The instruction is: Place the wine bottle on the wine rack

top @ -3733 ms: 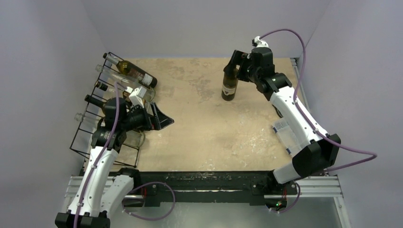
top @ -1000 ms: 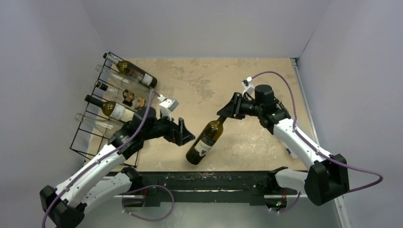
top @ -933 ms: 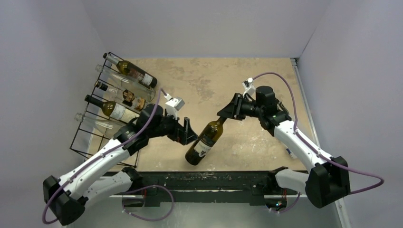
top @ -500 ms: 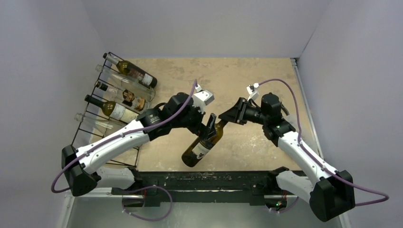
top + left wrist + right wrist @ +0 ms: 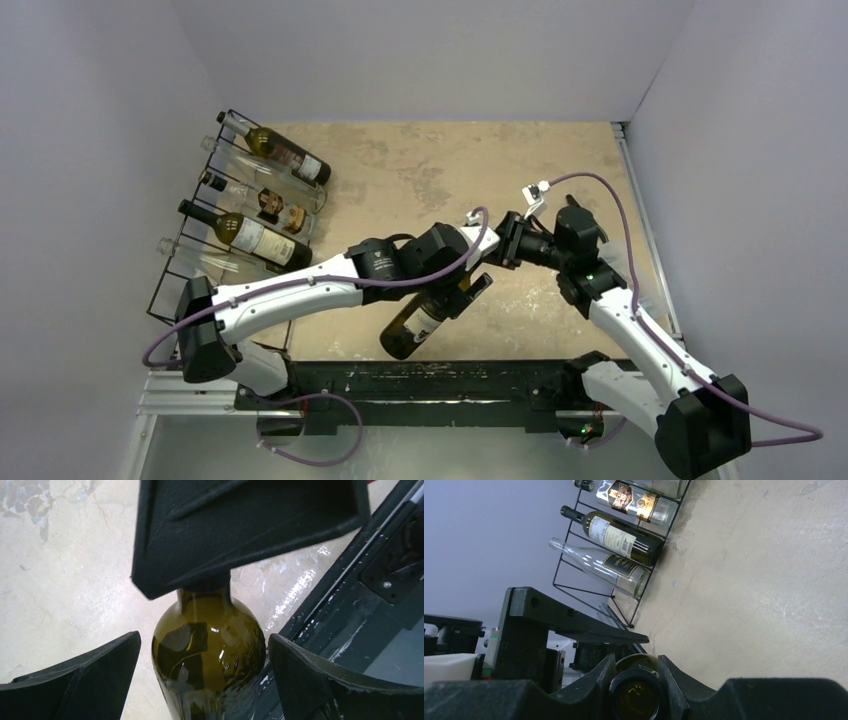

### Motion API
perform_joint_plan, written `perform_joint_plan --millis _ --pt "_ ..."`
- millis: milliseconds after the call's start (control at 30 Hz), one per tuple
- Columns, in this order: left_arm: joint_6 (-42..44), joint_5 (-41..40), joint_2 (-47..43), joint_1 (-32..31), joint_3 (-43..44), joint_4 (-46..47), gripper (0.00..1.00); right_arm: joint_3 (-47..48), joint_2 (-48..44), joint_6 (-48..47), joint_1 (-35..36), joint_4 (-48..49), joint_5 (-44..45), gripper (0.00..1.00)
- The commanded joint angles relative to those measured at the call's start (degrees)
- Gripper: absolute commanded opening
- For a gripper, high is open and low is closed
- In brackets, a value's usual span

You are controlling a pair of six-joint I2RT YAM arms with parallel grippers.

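Observation:
The dark green wine bottle (image 5: 410, 325) hangs tilted over the table's near middle, base toward the front rail. My right gripper (image 5: 492, 254) is shut on its neck; in the right wrist view the bottle mouth (image 5: 636, 698) sits between the right gripper's (image 5: 634, 676) fingers. My left gripper (image 5: 458, 290) stands open astride the bottle's shoulder (image 5: 210, 645). Its fingertips (image 5: 131, 642) flank the glass with a small gap on each side. The black wire wine rack (image 5: 190, 275) stands at the far left, apart from both grippers.
Several bottles (image 5: 250, 235) lie in the rack, necks toward the left wall, also seen as labelled bottles (image 5: 616, 535) in the right wrist view. A black rail (image 5: 430, 380) runs along the near edge just below the bottle's base. Grey walls enclose the table.
My left arm has swung right from beside the rack, and its open jaws now straddle the bottle. The right gripper has closed on the neck, moving toward the front rail.

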Motion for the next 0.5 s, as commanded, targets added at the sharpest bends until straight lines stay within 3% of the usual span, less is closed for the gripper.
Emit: perform_joint_plan --millis 0,467 --pt "1.89 -8.36 3.59 -2.73 5.15 -2.83 1.00 0.08 -3.12 5.30 0.06 5.77 -3.58 0.00" --pt "1.04 -9.98 6.97 -3.83 6.79 -4.22 0.96 -0.07 -3.55 5.09 0.09 5.06 -3.04 0.00"
